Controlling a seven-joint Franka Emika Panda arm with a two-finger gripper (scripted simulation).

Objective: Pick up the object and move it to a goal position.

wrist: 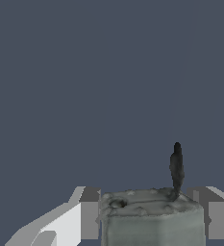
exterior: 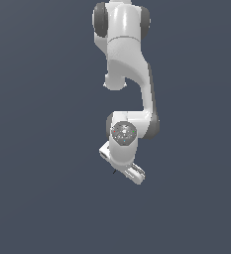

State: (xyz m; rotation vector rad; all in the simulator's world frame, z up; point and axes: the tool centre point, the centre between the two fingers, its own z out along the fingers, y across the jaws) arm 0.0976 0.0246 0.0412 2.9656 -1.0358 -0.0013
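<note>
— one arm [exterior: 129, 74] hangs down the middle of your exterior view; what's at its tip?
— your gripper [exterior: 129, 171], low and tilted, with a thin dark stub poking out beside it.
— and your wrist view?
— the grey object [wrist: 152, 218] sits between both fingers [wrist: 87, 214], which pinch its sides, stub upright.

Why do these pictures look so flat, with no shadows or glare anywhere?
Exterior view: even light, plain slate backdrop, no cast shadows; only soft shading on the white arm. Wrist view: the grey object between the claw's fingers looks blotchy and soft, and its dark stub smeared.
</note>
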